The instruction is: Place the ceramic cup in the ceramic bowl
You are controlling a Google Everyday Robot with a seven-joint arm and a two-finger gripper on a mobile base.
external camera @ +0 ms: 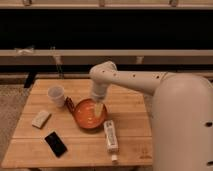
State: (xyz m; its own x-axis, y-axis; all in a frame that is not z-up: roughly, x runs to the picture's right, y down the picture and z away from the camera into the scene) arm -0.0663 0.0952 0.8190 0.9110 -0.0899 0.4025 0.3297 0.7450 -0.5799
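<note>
The ceramic cup, small, white and tapered, stands upright on the left part of the wooden table, apart from the arm. The ceramic bowl, wide, glossy and orange-red, sits at the table's middle, just right of the cup. My gripper hangs from the white arm over the right half of the bowl, low above its inside. It is well to the right of the cup and does not touch it.
A white tube with a printed label lies right of the bowl near the front edge. A black phone lies at the front left, with a beige block behind it. The bowl's dark red handle sticks out toward the cup.
</note>
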